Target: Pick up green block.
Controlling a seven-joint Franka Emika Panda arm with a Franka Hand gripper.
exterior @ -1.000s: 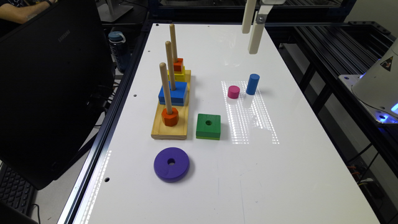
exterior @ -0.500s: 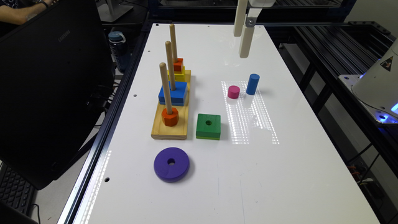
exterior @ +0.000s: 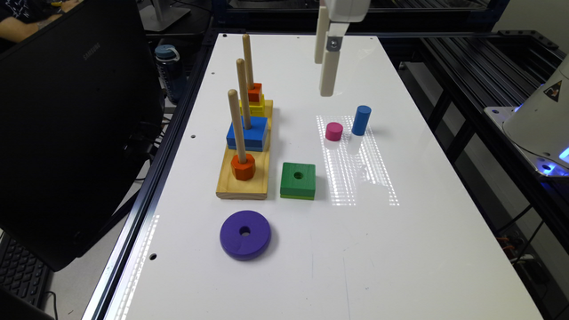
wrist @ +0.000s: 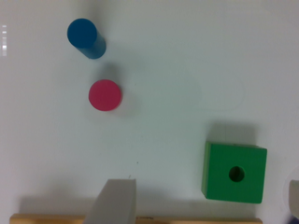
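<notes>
Hanging high over the white table (exterior: 400, 231), the gripper (exterior: 323, 75) holds nothing. Its fingers (wrist: 112, 203) are wide apart, though the wrist view catches just one grey finger at its edge.

The green block (exterior: 298, 180) lies flat on the table, hole facing up, with a thin lime layer at its bottom. It sits just beside the wooden peg stand (exterior: 244, 178), on the exterior view's right of it, not touching. The gripper is well apart from it.

An orange nut-shaped piece (exterior: 243, 167), a blue square block (exterior: 247, 132) and yellow and orange pieces sit on the stand's pegs. A purple ring (exterior: 245, 234) lies in front. A pink short cylinder (exterior: 334, 131) and a blue cylinder (exterior: 361, 120) stand close together.
</notes>
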